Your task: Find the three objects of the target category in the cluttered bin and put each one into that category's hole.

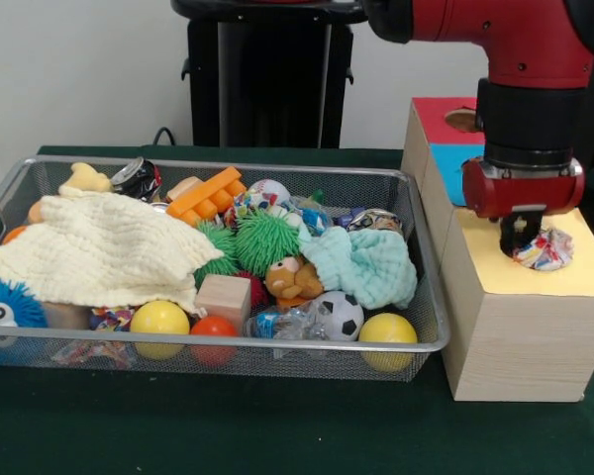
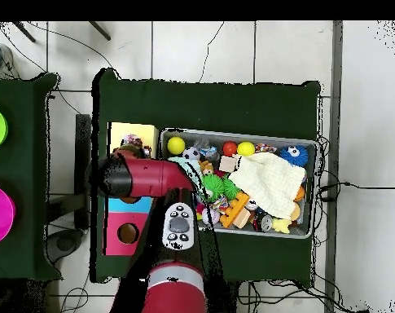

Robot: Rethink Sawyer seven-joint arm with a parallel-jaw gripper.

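1. My claw [image 1: 523,237] hangs straight down over the yellow-topped box [image 1: 535,327], its black tip at a floral cloth piece [image 1: 544,248]. I cannot tell from either view whether it grips the cloth or has let go.
2. The cloth piece sits bunched on the yellow top, touching the claw's tip on the side away from the wire bin [image 1: 40,173]. I judge it rests over or at the hole, since I see no dark cutout on that top; the cloth and claw likely cover it.
3. That placement makes sense: the yellow box is this category's target, so the cloth belongs here, not at the red-topped box [image 1: 436,119] behind it, whose cutout shows open.
4. The arm comes in from above the yellow box, the red wrist vertical, the forearm running level overhead. In the overhead view the red arm [image 2: 147,175] hides only part of the yellow box.
5. In the bin beside the yellow box I see floral print near the back, close to the orange block [image 1: 208,193], and perhaps more at the front wall. The pale-yellow cloth [image 1: 99,247] and mint cloth [image 1: 366,262] may hide others.
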